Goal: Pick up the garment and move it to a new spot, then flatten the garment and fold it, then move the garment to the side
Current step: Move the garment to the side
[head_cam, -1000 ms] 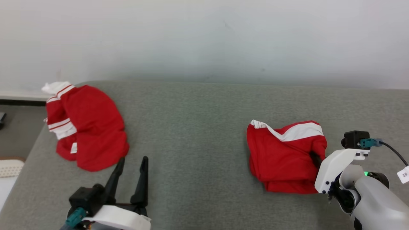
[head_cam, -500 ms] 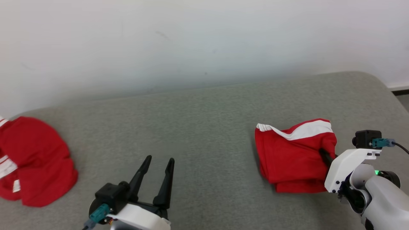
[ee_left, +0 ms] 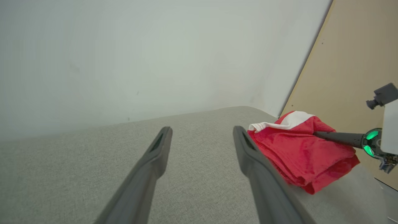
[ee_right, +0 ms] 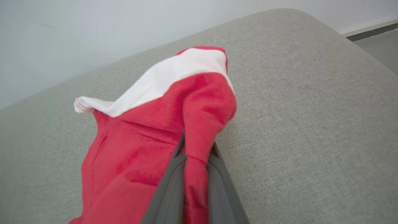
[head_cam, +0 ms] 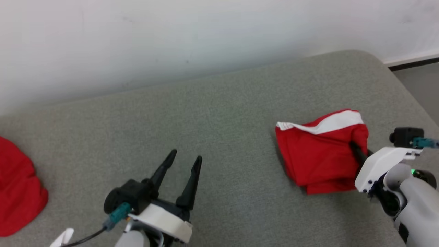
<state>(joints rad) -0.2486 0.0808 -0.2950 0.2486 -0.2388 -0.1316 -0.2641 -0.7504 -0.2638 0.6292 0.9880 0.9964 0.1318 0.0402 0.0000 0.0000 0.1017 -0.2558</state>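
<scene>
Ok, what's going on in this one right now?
The robot's right claw is shut on a bunched edge of a folded red and white garment, which rests on the grey cushion near its right end. The left claw is open over the middle of the cushion, holding nothing. A second red garment lies at the far left.
</scene>
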